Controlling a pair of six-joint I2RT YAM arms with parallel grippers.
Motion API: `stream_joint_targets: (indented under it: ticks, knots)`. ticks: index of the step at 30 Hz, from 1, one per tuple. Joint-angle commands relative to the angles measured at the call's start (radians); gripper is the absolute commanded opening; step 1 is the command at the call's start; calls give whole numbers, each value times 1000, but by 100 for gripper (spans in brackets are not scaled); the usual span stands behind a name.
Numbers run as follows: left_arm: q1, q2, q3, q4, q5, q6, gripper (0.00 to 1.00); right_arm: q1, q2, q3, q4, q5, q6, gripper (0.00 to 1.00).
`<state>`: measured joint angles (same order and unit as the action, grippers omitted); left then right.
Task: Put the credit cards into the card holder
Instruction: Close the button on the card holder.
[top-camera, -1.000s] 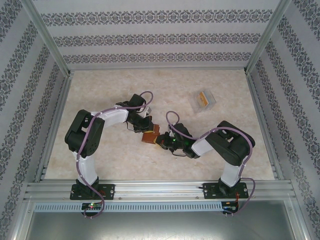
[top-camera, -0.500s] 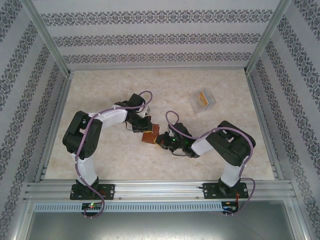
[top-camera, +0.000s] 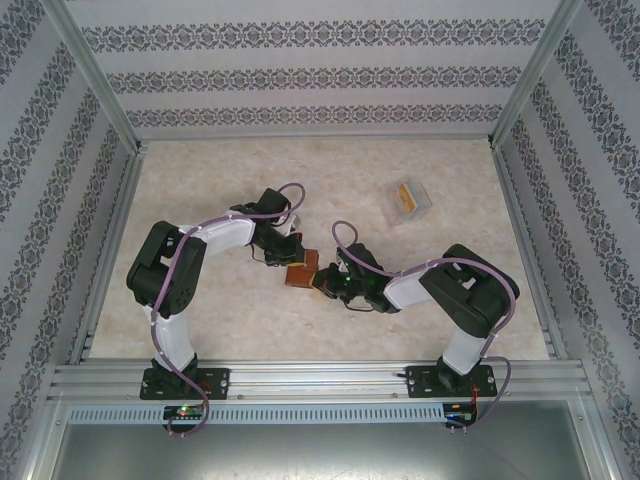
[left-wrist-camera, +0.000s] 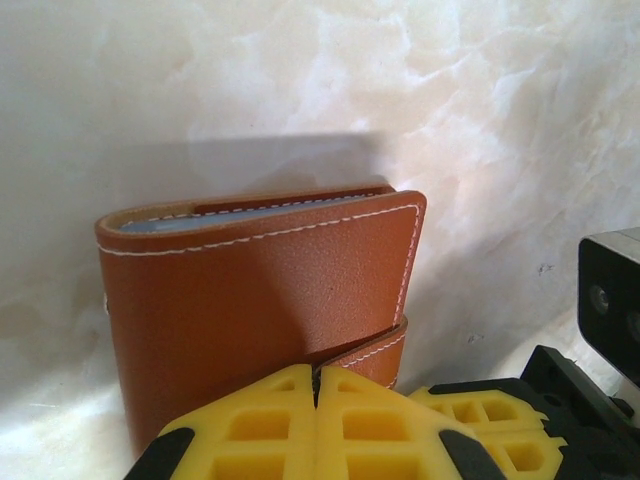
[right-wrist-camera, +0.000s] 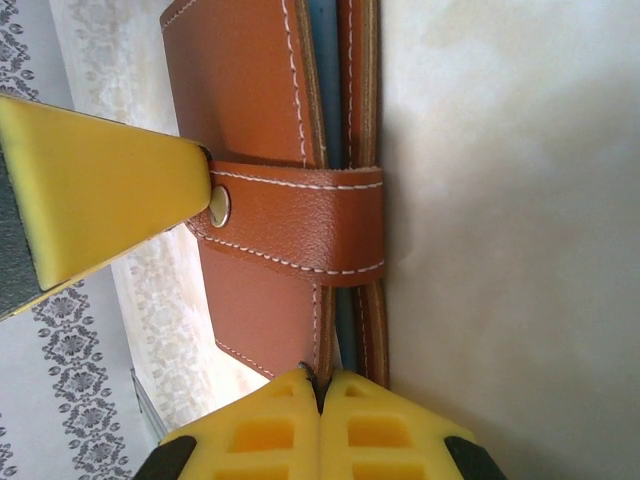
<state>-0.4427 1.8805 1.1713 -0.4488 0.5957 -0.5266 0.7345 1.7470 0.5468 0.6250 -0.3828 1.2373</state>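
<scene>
The card holder (top-camera: 300, 272) lies folded shut on the table (top-camera: 200, 180), in the middle, right between the two arms. The left gripper (left-wrist-camera: 315, 385) has its yellow fingers pressed tight together. It comes down on the top of the brown leather, and its tip touches the little snap stud (right-wrist-camera: 219, 207) on the strap (right-wrist-camera: 300, 225). The right gripper (right-wrist-camera: 320, 385) also has its fingers pressed together. It sits at the edge of the card holder, just where the two covers meet. I cannot tell if a bit of leather is caught between those fingers or if they only touch the edge. The near end of the card holder is hidden behind the yellow fingers in both close views. A thin blue-grey strip (right-wrist-camera: 330, 100) peeks out between the covers, but I cannot tell if any card is inside. Well apart, toward the far right of the table, sits a clear box (top-camera: 410, 205) with an orange card (top-camera: 404, 195) in it. It is too small to make out more.
</scene>
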Motion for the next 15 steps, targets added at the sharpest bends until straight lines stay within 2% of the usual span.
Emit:
stream_joint_targets:
  ticks: [1,6,15]
  knots:
    - [9,26,-23,21,9,5,0,-11,-11,17,-68,29,-25,2]
    - [9,31,-54,67,52,-25,0,-13,-14,24,-79,32,-29,2]
    - [10,28,-65,46,33,-9,0,-15,-13,27,-85,35,-29,2]
